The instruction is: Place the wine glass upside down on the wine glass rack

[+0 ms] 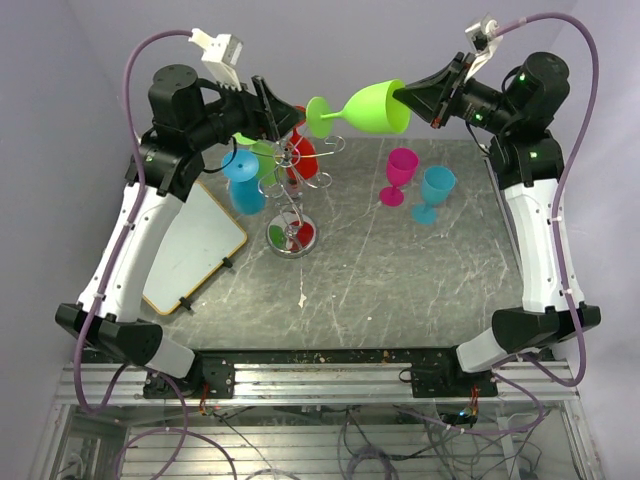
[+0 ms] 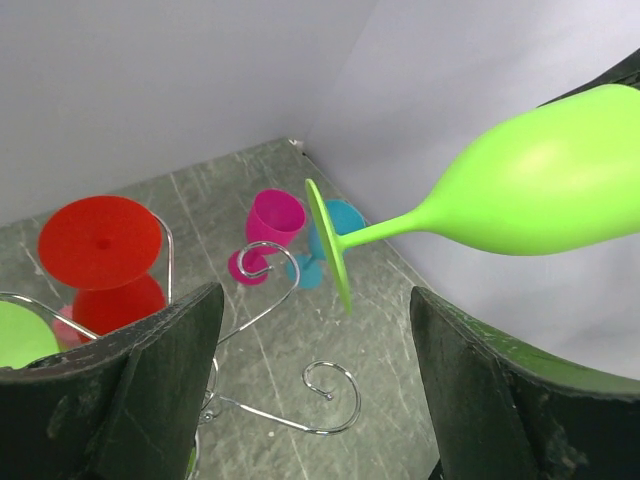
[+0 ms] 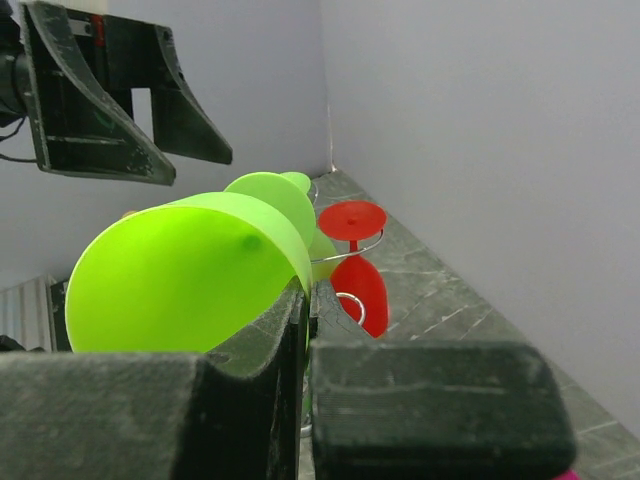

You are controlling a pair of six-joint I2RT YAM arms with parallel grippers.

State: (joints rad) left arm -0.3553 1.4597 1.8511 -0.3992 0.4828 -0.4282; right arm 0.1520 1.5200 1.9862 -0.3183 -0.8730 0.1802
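Right arm: up from its base at the near-right, elbow bent high at the back right, forearm pointing left across the rear of the tabletop (image 1: 420,290). Right hand (image 1: 405,100) is pinching the green wine glass (image 1: 378,107) by the bowl wall at the rim. In the right wrist view the wall runs between the two fingers.

The glass is in the air, lying roughly horizontal, with the bowl at the right hand and the stem and foot pointing left. It is not on the wine glass rack (image 1: 288,190). Its foot is beside the rack's top, up and to the right of it.

Left arm mirrors the right: elbow high at the back left, forearm pointing right over the rack. Left hand (image 1: 272,112) is spread and holds nothing. In the left wrist view the glass foot shows in the gap between its fingers (image 2: 150,390), out past the tips, with no contact visible.

The rack stands on its disc base (image 1: 292,236) at centre-left. A red glass (image 2: 100,240) hangs upside down on one arm. A hung blue glass (image 1: 243,180) and a second green glass (image 1: 262,150) are on its left side.

A pink glass (image 1: 400,175) and a standing blue glass (image 1: 435,192) are upright on the tabletop, right of the rack. A white board (image 1: 195,250) lies flat at the left.
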